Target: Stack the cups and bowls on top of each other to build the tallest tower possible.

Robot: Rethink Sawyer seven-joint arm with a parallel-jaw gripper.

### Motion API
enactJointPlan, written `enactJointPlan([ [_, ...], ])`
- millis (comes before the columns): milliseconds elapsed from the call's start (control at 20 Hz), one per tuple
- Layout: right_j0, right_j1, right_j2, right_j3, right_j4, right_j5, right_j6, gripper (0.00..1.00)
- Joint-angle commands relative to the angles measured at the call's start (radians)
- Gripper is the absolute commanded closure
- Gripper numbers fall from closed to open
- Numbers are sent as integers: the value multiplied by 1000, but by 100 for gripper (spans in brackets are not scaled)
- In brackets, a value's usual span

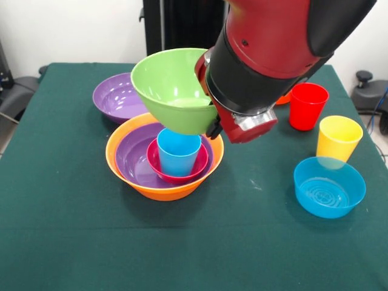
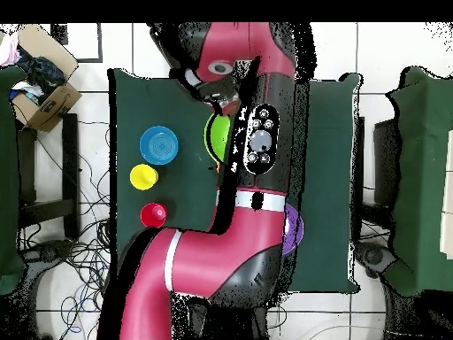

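Seven bowls and three cups on a green-covered desk (image 1: 73,230), listed from the front view.

Tower (image 1: 163,159): large orange bowl (image 1: 159,190) as base, a purple bowl (image 1: 132,159) nested in it, a small pink-red bowl (image 1: 179,176) inside that, and the blue cup (image 1: 178,153) upright in the middle.

Lime green bowl (image 1: 171,88): off the desk, tilted, held above the tower's near side — its underside hangs just over the blue cup. The hand (image 1: 213,126) is clamped on the bowl's rim at the side toward the arm (image 1: 273,54); only a dark fingertip shows below the rim.

Second purple bowl (image 1: 116,97): on the desk just beyond the tower, partly hidden by the green bowl.

Red cup (image 1: 307,106), yellow cup (image 1: 338,138): upright, near each other, well apart from the tower.

Small blue bowl (image 1: 329,187): just in front of the yellow cup.

Small orange bowl (image 1: 284,98): a sliver behind the arm, beside the red cup.

Overhead view: the arm covers the tower; the green bowl's edge shows.
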Motion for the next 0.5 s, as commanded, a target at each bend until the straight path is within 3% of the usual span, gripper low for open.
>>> enactJointPlan([
  [50,15,3,-8,-5,24,-12,-169,100],
  [500,9,23,-69,-27,86,-22,-161,100],
])
